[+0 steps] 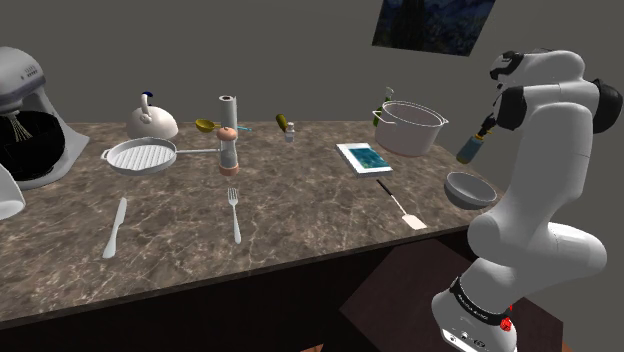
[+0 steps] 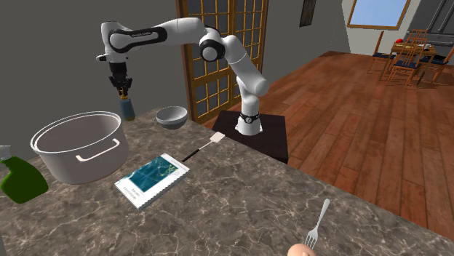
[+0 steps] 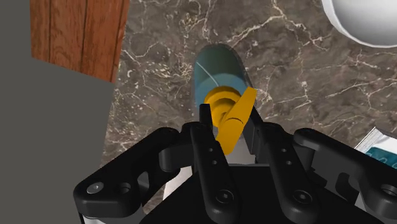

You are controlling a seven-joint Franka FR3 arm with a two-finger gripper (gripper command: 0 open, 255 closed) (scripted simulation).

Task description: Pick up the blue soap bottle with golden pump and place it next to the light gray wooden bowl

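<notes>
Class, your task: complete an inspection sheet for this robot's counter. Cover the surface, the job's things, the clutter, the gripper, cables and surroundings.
Surface: dark marble counter.
Job's things: blue soap bottle held by its golden pump, tilted, between the large pot and the grey bowl; cannot tell whether it clears the counter.
Clutter: large pot, book, spatula, green bottle, fork, knife, grill pan, kettle, stand mixer.
Gripper: gripper shut on the pump.
Cables: nothing seen.
Surroundings: wooden floor, glazed door, dining chairs.
</notes>
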